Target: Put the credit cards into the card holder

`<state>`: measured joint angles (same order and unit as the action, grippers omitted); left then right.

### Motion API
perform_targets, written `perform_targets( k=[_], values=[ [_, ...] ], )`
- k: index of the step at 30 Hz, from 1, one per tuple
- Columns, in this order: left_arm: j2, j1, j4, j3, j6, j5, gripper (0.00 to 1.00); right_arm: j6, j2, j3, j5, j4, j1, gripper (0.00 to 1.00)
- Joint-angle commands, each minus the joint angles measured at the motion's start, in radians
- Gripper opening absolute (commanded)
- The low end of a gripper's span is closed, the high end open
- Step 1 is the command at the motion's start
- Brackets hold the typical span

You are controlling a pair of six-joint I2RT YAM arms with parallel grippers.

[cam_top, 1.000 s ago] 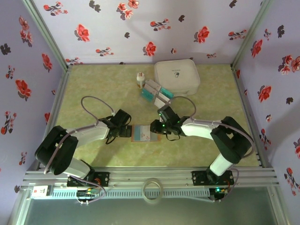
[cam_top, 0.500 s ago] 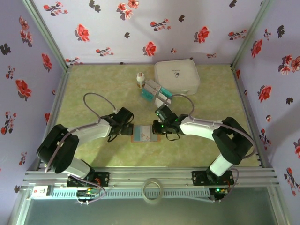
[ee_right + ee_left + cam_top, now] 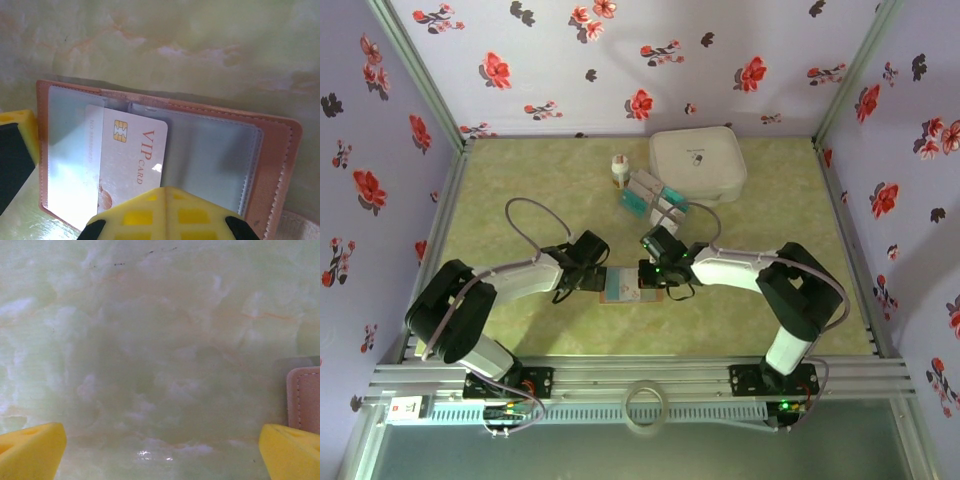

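1. The VIP card (image 3: 131,155) lies face up on the open card holder (image 3: 272,165). It seems to be partly slid under the holder's clear left-hand sleeve (image 3: 65,150), and its near edge runs beneath the right claw (image 3: 167,207).
2. I judge the card thin, stiff, very light and glossy. It should slide easily on the plastic, but would be awkward to lift once flat. The best place to work it is the exposed near edge, either pushed squarely or pinched there.
3. The holder looks soft, leather-like and light, with stitched borders. It lies spread flat near the front middle of the worktop (image 3: 520,190). A push on the card would probably drag the holder along unless its outer edge is pinned.
4. The right claw is closed tight, tips together over the card's near edge. I cannot tell whether it pinches the card or only presses on it.
5. The left claw (image 3: 160,450) is spread fully wide and holds nothing. It sits low over bare worktop just beside the holder's left border, well placed to steady it.
6. The other credit cards (image 3: 653,198) lie in a loose cluster farther back. They are between a small bottle (image 3: 618,170) and a white case (image 3: 698,163), well apart from the holder.
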<state>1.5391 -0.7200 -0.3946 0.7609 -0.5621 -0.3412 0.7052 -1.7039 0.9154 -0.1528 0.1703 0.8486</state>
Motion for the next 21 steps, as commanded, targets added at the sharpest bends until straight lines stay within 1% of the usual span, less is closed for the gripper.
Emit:
perform_targets(
  k=[1,21],
  values=[
    [0.024,-0.010,0.002,0.011,0.018,-0.023,1.00,-0.018,-0.025,0.032,0.010,0.014,0.016,0.04],
    [0.042,-0.021,0.033,-0.002,0.010,-0.011,1.00,-0.006,-0.093,0.093,-0.005,0.001,0.051,0.03]
  ],
)
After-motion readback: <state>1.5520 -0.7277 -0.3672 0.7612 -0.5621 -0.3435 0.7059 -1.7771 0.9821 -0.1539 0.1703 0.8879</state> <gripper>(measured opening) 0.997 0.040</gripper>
